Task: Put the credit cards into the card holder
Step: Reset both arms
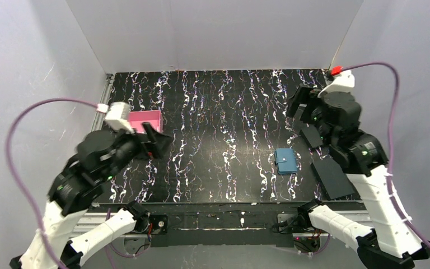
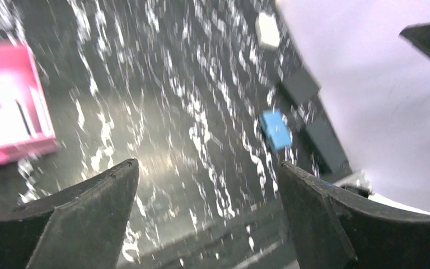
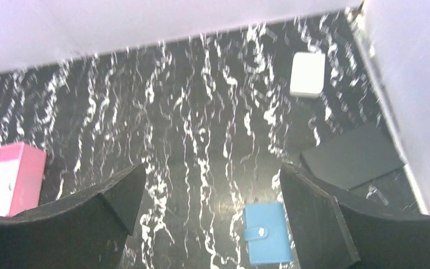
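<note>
The card holder (image 1: 286, 161) lies shut and flat on the marbled worktop (image 1: 218, 112), its snap tab fastened. Just to its right are two flat black rectangles (image 1: 333, 178), and a white box (image 3: 307, 74) sits beyond it near the back wall. Far to its left is a pink tray (image 1: 145, 119). The credit cards (image 2: 0, 115) show there as a pale patch, too blurred to count. The left pincer (image 2: 207, 168) hangs by that tray with its fingers apart and holding nothing. The right pincer (image 3: 210, 171) hangs above and behind the holder, also spread and holding nothing.
</note>
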You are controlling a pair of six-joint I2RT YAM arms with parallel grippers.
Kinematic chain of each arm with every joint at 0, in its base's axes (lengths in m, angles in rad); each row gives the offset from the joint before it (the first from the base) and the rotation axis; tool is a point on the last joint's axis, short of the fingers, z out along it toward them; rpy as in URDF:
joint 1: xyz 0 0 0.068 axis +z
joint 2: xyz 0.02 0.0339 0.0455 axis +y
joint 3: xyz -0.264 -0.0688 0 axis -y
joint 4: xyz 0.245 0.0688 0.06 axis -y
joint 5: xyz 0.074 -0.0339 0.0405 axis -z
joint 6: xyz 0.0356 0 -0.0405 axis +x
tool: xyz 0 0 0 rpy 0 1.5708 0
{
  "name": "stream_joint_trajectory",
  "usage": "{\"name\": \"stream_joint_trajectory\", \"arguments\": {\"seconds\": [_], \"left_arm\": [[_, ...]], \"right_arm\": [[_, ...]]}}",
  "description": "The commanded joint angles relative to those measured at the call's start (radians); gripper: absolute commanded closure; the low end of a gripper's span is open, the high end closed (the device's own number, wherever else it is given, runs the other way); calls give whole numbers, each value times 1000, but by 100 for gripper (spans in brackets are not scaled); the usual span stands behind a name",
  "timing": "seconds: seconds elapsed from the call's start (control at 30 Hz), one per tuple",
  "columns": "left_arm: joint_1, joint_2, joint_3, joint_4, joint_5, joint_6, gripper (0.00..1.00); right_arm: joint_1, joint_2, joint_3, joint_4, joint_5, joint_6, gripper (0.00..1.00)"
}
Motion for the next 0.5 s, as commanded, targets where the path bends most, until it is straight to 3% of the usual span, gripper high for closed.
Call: {"name": "stream_joint_trajectory", "arguments": {"seconds": [0.0,0.3,0.47], "left_arm": [[5,-95,150,-1,-225,189,5],[5,-186,227,53,-384,343,2],[5,-184,257,53,-406,378,2]], "right_arm": [[-3,2,196,-86,84,-89,2],[-3,-66,283,-57,173,-130,2],[-2,-136,225,-8,129,-168,2]]}}
